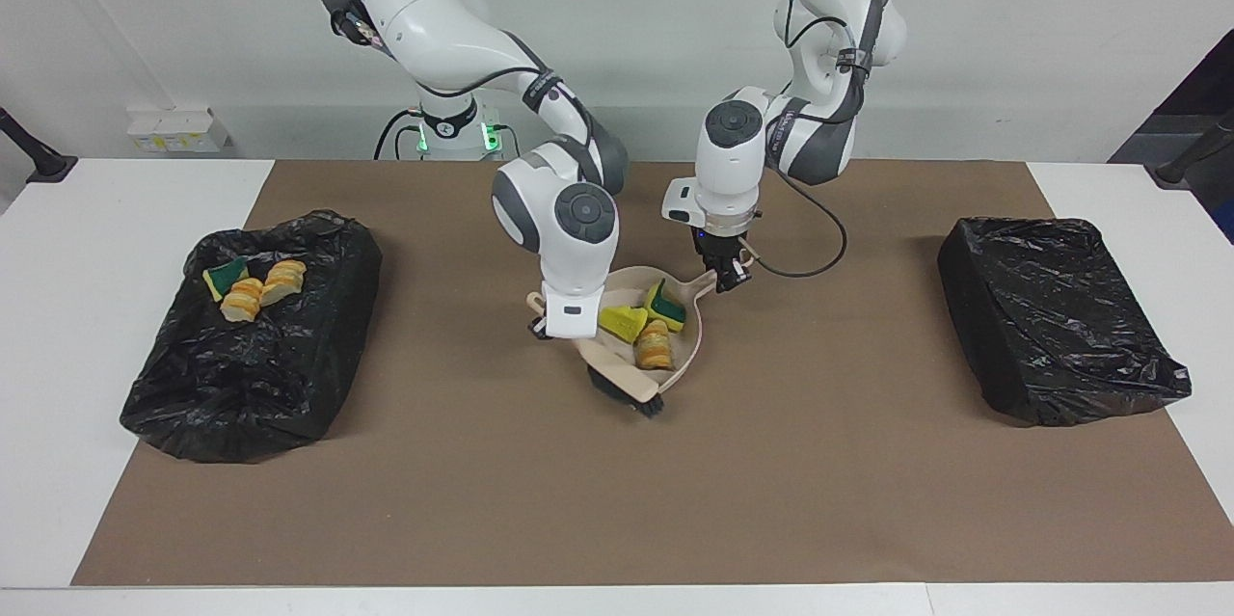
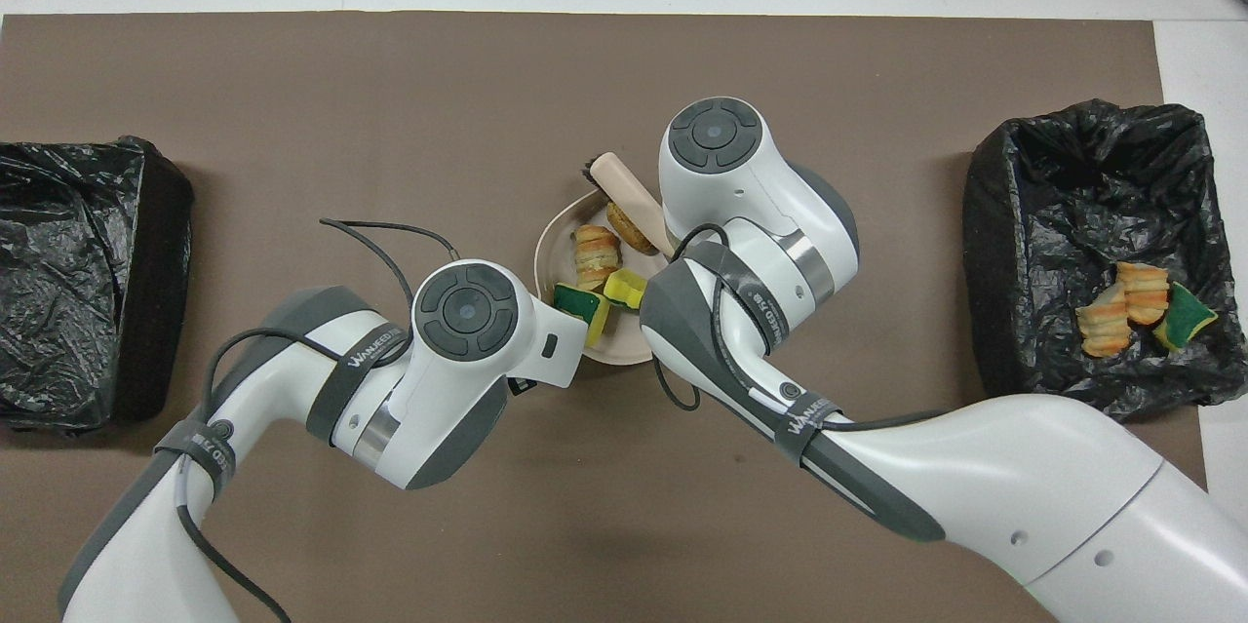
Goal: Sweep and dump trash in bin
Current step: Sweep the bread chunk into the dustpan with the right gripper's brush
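Observation:
The beige dustpan (image 1: 692,338) (image 2: 552,243) lies mid-mat, and my left gripper (image 1: 730,280) is shut on its handle. In the pan sit a yellow sponge scrap (image 1: 622,320) (image 2: 626,290), a green-and-yellow one (image 1: 665,304) (image 2: 577,301) and a bread chunk (image 1: 655,344) (image 2: 595,253). My right gripper (image 1: 542,321) is shut on the brush (image 1: 625,385) (image 2: 618,186), whose head rests at the pan's mouth. An orange-tan chunk (image 2: 632,225) lies against the brush, just inside the rim. In the overhead view both wrists hide their grippers.
A black-bagged bin (image 1: 251,375) (image 2: 1082,194) at the right arm's end of the brown mat holds bread pieces and a sponge scrap (image 1: 247,286) (image 2: 1141,306). A second black-bagged bin (image 1: 1051,317) (image 2: 78,282) stands at the left arm's end.

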